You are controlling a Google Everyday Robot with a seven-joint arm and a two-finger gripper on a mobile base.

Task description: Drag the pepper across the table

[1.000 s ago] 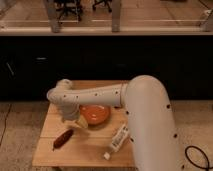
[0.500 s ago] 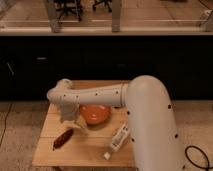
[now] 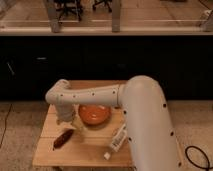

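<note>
The pepper (image 3: pixel 62 139) is a small dark reddish-brown tapered thing lying on the front left part of the light-wood table (image 3: pixel 75 156). My white arm reaches from the right across the table, and my gripper (image 3: pixel 70 125) hangs down just above the pepper's upper end, close to it. Whether it touches the pepper I cannot tell.
A round orange bowl (image 3: pixel 94 114) stands at the table's middle, to the right of the gripper. A clear plastic bottle (image 3: pixel 116 140) lies on the front right, next to my arm. A dark counter wall runs behind the table. A black cable (image 3: pixel 196 156) lies on the floor at right.
The gripper has shifted toward the pepper's upper end. The pepper, bowl and bottle stay where they were.
</note>
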